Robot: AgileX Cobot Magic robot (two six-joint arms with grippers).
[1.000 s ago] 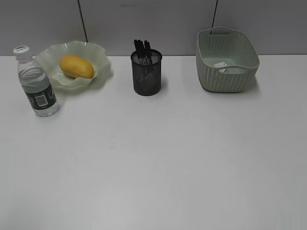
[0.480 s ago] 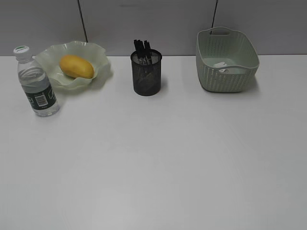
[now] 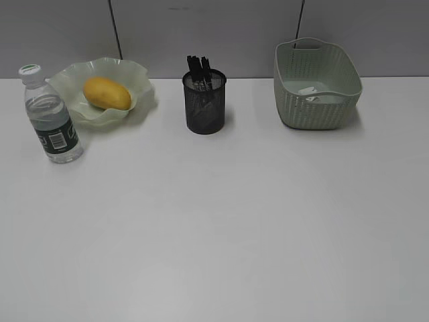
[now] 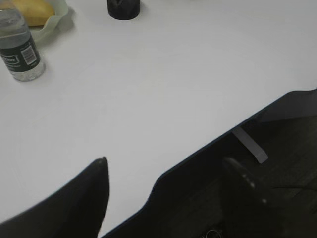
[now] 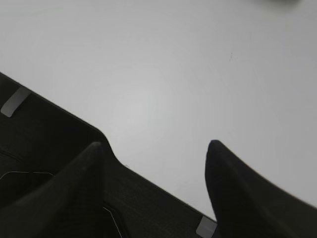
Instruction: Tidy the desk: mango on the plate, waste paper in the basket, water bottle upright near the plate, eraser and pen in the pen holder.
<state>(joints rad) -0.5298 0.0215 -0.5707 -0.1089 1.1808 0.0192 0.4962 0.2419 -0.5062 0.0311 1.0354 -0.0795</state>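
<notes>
The mango (image 3: 107, 93) lies on the plate (image 3: 137, 80), far from both grippers; the left gripper (image 4: 168, 171) and right gripper (image 5: 156, 151) gape empty over the desk (image 3: 221, 215) edge.

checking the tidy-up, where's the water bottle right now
In the exterior view the water bottle stands upright at the far left of the desk, just in front and left of the plate holding the mango.
</notes>
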